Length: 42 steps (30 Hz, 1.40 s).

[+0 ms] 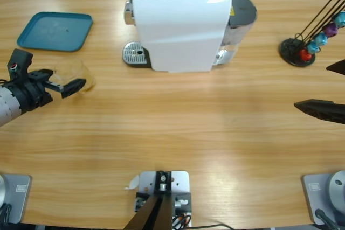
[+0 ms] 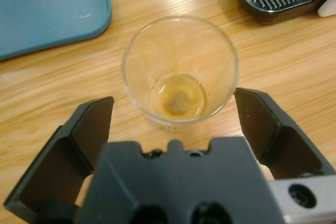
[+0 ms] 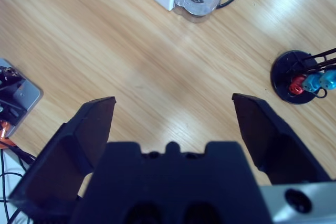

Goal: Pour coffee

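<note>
Glass [image 2: 179, 72] stands upright near the table's [image 1: 178, 127] left edge, just in front of the tray's [image 1: 54, 30] near right corner; a little coffee [image 2: 179, 98] is seen at its bottom. Left gripper [image 2: 176, 121] is spread wide, the glass just ahead of the jaws, untouched. Right gripper [image 3: 170, 124] is spread too, over bare wood. Glass is judged light, stiff, slippery, fragile; best gripped mid-wall. In the high view the glass is barely made out.

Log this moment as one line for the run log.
left gripper: open, glass just ahead, not touching | coffee: thin layer in glass | right gripper: open, over bare table | coffee machine: no cup under it
</note>
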Motion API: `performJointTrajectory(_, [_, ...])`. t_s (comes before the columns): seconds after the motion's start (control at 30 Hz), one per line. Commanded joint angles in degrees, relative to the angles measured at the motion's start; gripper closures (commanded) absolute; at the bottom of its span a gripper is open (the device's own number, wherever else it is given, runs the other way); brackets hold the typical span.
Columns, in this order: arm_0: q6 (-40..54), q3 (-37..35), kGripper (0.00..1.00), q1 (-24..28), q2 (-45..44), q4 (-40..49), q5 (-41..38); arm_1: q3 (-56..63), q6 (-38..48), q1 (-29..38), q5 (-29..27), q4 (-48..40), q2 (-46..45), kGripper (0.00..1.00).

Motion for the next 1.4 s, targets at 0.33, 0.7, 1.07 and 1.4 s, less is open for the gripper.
performJointTrajectory(0.33, [3.05,-1.66,0.000,4.05,0.35,-0.55,-2.64,2.19,0.56,0.37,-1.05,-1.40,1.70,0.000])
performJointTrajectory(0.7, [3.88,-2.29,0.000,6.32,0.03,0.77,-4.56,2.45,0.56,0.37,-1.05,-1.94,1.88,0.000])
performJointTrajectory(1.07, [4.02,-2.12,0.052,7.36,4.74,-0.55,-6.74,2.36,0.56,0.37,-1.05,-1.82,1.70,0.000])
performJointTrajectory(1.4, [4.11,-1.89,0.358,8.45,2.86,-2.06,-7.25,2.36,0.56,0.37,-1.05,-1.85,1.79,0.000])
